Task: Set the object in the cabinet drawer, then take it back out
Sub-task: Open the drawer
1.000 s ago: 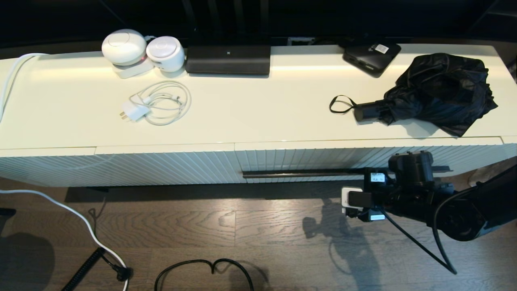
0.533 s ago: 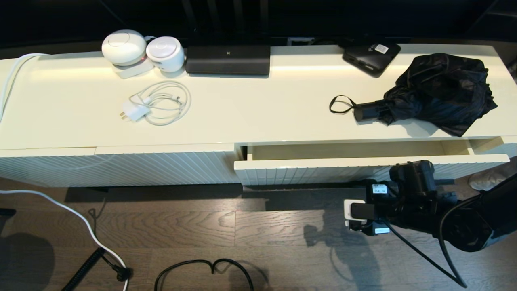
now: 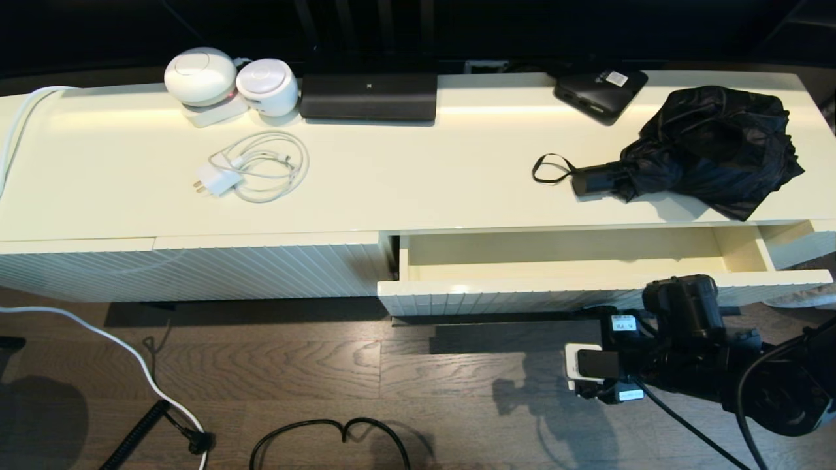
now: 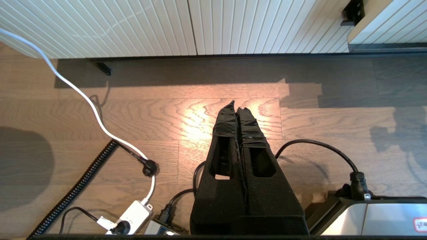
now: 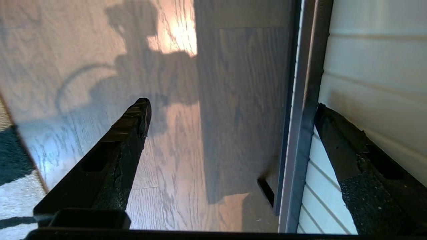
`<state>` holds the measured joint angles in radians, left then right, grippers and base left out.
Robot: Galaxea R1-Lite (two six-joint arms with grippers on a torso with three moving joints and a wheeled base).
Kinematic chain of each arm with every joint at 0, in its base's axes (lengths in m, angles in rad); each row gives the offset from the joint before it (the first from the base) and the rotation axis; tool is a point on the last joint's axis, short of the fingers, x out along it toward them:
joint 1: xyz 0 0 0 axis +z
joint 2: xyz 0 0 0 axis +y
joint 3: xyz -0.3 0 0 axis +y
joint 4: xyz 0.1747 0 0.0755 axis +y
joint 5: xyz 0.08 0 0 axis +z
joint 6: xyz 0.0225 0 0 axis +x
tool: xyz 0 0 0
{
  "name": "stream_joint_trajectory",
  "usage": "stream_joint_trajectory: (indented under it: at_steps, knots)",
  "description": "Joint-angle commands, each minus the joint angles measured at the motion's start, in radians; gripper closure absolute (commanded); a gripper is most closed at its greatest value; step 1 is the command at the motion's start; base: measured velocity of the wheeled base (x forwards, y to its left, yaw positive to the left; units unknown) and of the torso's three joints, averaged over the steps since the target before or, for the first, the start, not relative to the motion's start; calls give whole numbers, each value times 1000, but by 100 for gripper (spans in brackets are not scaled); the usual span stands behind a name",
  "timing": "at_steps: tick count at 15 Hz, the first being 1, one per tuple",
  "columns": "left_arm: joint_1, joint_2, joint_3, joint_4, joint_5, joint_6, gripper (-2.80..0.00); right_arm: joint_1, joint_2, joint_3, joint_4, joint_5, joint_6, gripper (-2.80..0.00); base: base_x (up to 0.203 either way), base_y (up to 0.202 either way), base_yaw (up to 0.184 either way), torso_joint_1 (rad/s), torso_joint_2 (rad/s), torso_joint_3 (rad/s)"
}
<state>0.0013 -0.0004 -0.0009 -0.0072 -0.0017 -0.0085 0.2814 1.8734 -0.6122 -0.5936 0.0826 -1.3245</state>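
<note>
Right fingers [image 5: 330, 140] spread wide astride the handle bar [image 5: 305, 100] — drawer [image 3: 562, 261] open, umbrella [image 3: 705, 150] above.

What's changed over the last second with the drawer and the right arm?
The cabinet drawer has slid from shut to well open, drawn toward the robot by the right end effector, its jaws open and hooked around the handle bar. The umbrella hasn't moved.

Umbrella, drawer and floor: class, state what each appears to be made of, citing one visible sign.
Umbrella: probably thin synthetic fabric, glossy and crumpled into loose folds; handle looks like hard plastic.
Drawer: seemingly lacquered board, cream gloss inside, ribbed front; its handle bar looks like dark metal.
Floor: wood or wood-look planks, with visible grain.
</note>
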Motion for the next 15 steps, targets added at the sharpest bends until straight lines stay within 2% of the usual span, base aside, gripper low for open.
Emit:
stream_joint_trajectory:
  at_steps: [1,5,8,9,12,14,15]
  knots:
    - [0,-3,-1,0,0,-1,0,5,-31,19,-6,0,-7,-280,0,0,0,0,0,0]
    - [0,-3,1,0,0,-1,0,20,-107,69,-4,0,-4,-280,0,0,0,0,0,0]
    - [0,-3,-1,0,0,-1,0,49,-256,93,57,-5,12,-280,0,0,0,0,0,0]
    - [0,-3,-1,0,0,-1,0,55,-323,92,117,-8,14,0,0,0,0,0,0,0]
    - [0,-3,-1,0,0,-1,0,75,-556,36,449,-27,30,0,0,0,0,0,0,0]
    - [0,-3,-1,0,0,1,0,104,-703,-54,717,-58,62,0,0,0,0,0,0,0]
    - [0,-3,0,0,0,0,0,119,-762,-107,805,-80,75,0,0,0,0,0,0,0]
